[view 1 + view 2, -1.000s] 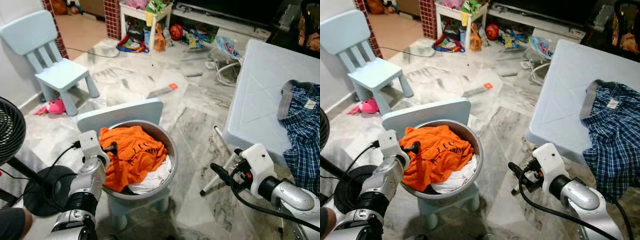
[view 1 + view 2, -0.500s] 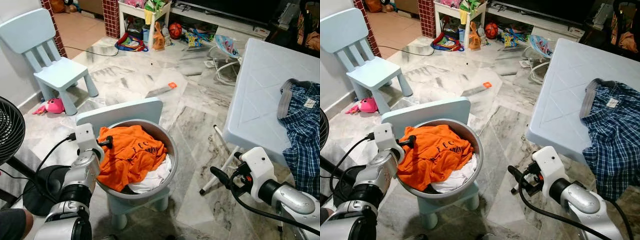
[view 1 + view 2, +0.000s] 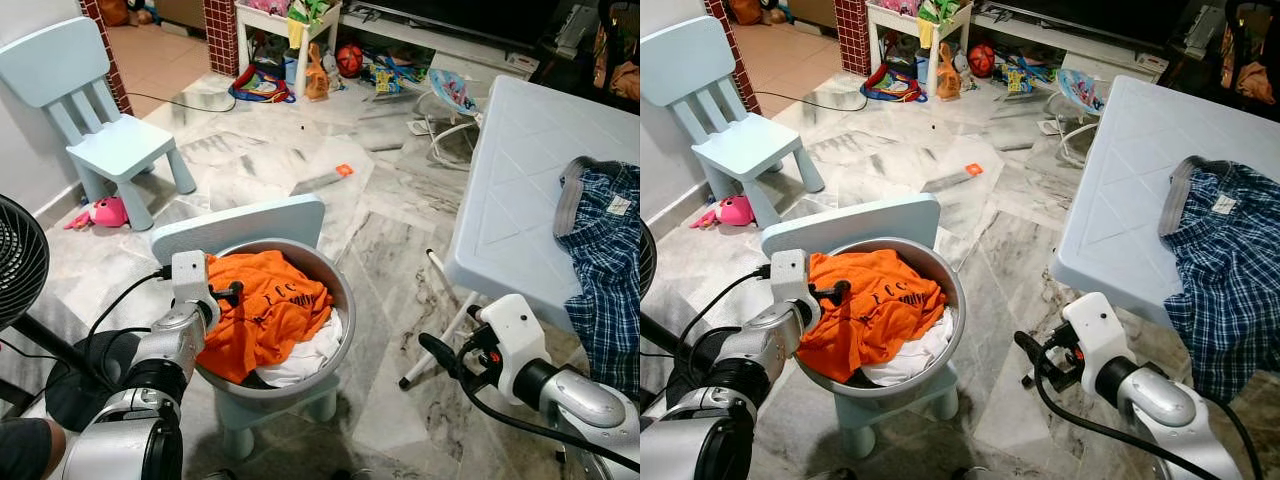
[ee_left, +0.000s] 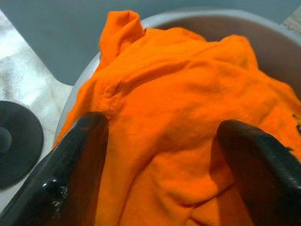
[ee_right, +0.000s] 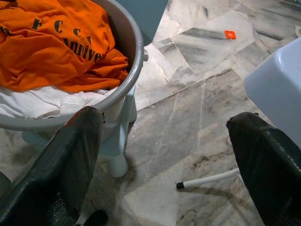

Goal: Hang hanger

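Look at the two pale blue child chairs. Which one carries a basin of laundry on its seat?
The nearer chair, beside the left gripper, carries the grey basin with the orange shirt. The far chair by the wall has a bare seat.

Even, bright indoor light with soft shadows, head views sharp (close-up black fingers in wrist views blur slightly).

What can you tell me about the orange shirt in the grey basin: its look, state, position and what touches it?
The orange shirt is a soft, crumpled cloth garment with dark printed letters. It lies heaped in the grey basin, on top of white laundry, and one fold spills over the near rim. The basin stands on a small pale blue chair. The left gripper is at the shirt's edge, fingers open with the cloth between them in the left wrist view; whether the fingers touch the cloth is unclear.
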Robot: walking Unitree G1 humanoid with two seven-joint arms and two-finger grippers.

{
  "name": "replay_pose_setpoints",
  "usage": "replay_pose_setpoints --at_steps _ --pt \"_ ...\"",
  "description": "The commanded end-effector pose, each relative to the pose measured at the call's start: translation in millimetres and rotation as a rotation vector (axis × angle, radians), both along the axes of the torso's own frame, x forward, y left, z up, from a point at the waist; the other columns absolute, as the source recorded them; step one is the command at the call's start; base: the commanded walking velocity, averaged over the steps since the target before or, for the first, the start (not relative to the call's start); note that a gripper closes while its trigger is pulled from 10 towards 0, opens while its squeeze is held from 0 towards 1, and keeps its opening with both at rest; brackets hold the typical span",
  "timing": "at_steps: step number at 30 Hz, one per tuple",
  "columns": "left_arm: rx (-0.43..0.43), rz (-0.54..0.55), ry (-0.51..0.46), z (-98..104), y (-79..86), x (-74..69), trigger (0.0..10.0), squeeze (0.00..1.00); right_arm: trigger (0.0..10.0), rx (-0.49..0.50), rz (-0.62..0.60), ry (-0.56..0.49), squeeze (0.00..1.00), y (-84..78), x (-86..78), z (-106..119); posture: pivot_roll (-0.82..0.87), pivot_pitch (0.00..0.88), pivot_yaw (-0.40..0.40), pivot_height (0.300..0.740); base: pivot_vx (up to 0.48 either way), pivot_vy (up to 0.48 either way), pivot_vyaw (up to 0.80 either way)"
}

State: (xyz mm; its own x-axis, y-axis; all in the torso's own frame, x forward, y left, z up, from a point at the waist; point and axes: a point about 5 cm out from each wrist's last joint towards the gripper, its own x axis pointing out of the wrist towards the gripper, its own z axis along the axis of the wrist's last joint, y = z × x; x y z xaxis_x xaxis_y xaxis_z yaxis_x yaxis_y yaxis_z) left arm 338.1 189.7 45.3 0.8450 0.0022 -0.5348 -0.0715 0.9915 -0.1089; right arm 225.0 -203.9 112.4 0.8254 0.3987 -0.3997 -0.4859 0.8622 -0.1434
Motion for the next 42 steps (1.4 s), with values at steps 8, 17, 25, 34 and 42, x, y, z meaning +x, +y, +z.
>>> replay_pose_setpoints --at_steps 8,17,25,34,42 --pt "0.06 0.026 -0.004 4 15.7 2.3 10.0 0.0 10.0 -0.004 0.0 -0.021 0.0 1.4 1.8 5 -0.25 0.128 -0.114 0.74 0.0 0.0 0.0" --pt "0.055 -0.018 0.002 0 13.9 0.7 0.0 0.0 10.0 -0.012 0.004 -0.015 0.0 2.5 1.5 4 -0.26 0.129 -0.117 0.74 0.0 0.0 0.0" --pt "0.063 -0.026 0.01 -2 15.2 -0.1 0.0 0.0 10.0 -0.024 0.003 -0.008 0.0 2.6 1.7 3 -0.27 0.133 -0.116 0.74 0.0 0.0 0.0" --pt "0.06 -0.028 -0.001 -1 14.9 0.6 0.0 0.0 10.0 -0.026 0.004 -0.004 0.0 4.3 3.4 1 -0.27 0.128 -0.115 0.74 0.0 0.0 0.0" --pt "0.044 -0.028 0.002 -4 13.2 -2.1 0.0 0.0 10.0 -0.022 0.006 -0.007 0.0 6.7 7.3 0 -0.26 0.119 -0.113 0.74 0.0 0.0 0.0"
